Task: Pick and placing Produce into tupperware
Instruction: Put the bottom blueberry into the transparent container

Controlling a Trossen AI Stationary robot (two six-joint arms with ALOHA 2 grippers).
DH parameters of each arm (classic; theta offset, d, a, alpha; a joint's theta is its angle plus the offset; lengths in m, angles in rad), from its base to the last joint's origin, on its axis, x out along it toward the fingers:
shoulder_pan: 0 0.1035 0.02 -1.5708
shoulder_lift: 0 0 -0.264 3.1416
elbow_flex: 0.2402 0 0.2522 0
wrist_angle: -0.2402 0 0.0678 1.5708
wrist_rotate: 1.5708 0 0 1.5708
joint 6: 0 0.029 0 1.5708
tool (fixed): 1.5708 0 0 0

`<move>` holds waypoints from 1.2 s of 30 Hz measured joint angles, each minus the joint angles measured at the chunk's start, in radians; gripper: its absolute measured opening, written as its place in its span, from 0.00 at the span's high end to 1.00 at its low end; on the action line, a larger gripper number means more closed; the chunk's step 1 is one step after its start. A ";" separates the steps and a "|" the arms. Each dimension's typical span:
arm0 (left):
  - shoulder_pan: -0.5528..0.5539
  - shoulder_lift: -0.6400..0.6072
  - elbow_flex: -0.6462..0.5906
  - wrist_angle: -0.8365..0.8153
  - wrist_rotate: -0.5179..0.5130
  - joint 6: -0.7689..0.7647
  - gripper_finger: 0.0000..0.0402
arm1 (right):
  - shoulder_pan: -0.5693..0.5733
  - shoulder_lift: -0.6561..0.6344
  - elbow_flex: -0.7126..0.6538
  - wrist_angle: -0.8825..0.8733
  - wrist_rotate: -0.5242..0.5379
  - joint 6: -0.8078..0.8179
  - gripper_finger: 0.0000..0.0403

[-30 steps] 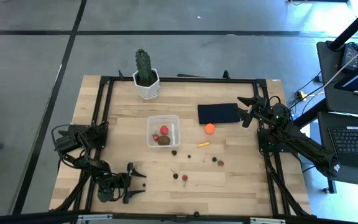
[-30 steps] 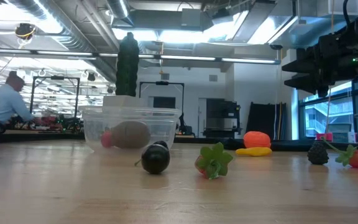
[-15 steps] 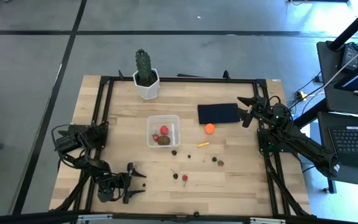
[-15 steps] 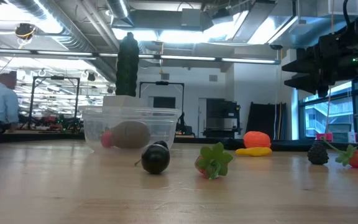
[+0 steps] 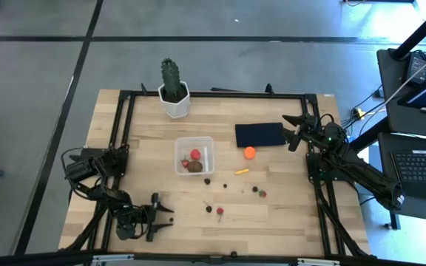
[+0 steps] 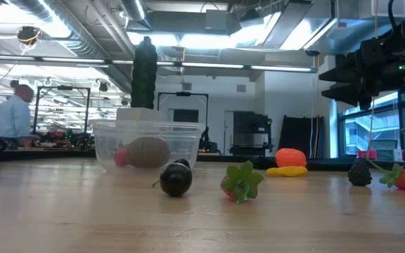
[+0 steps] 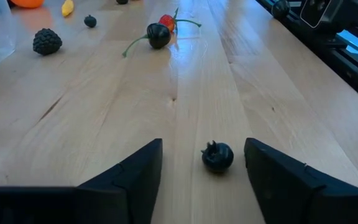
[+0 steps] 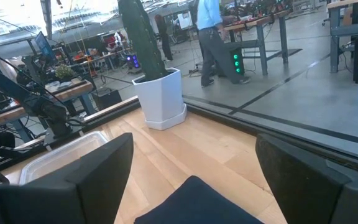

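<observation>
Three pieces boxed, most left
Left claw [image 7: 204, 180] half open, empty, berry [image 7: 217, 156] between fingers; tub [image 5: 194, 156] beyond.

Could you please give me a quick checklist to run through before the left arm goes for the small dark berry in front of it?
1. Left claw open: ok, fingers half spread.
2. Dark berry between the fingers, on bare wood: ok.
3. Left claw empty: ok.
4. Tupperware upright with room: ok, holds only a brown lump and two red pieces.
5. Right claw out of the way: ok, over the navy rectangle, open.
6. Berry's grip firmness: cannot tell.
</observation>
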 joint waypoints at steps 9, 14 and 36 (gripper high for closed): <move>0.000 0.000 0.000 0.000 0.001 -0.001 0.60 | 0.000 0.000 0.000 0.000 0.000 -0.001 0.16; 0.000 0.000 0.000 0.001 0.004 -0.001 0.68 | 0.000 0.000 0.000 0.000 0.000 -0.002 0.16; 0.000 0.000 0.000 0.000 -0.009 0.004 0.85 | 0.000 0.000 0.000 0.000 0.000 -0.002 0.16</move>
